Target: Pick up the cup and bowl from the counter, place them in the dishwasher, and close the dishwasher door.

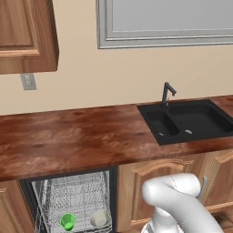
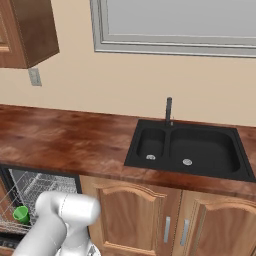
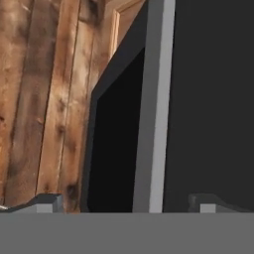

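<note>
Below the front edge of the counter (image 1: 68,136), toward its left end: the dishwasher (image 1: 68,200), open, with grey wire racks (image 1: 75,195) on show between wooden cabinets (image 1: 154,191). Cup (image 1: 68,221) and bowl (image 1: 98,218) both inside already, side by side near the front edge of the lower rack, cup to the left, bowl just beside it to the right, not clearly touching. Cup also visible from the right base view (image 2: 21,214), sitting in the rack behind the white arm (image 2: 60,220). Nothing else to be made out in the racks. Black sink (image 1: 191,120) with its faucet (image 1: 167,93) set into the right part of the counter; nothing loose seen lying in its basins.

By judgement, both placing steps done; only the closing of the dishwasher door (image 3: 208,99) left. Seen from the hand: the dark panel close up with its silver-grey bar handle (image 3: 154,109) running along one edge, wood plank floor (image 3: 44,99) behind, so apparently not yet shut. Gripper (image 3: 126,202) spread wide, fingertips (image 3: 47,202) well apart at either side, handle lined up between them, holding nothing. Contact with the door: cannot tell
</note>
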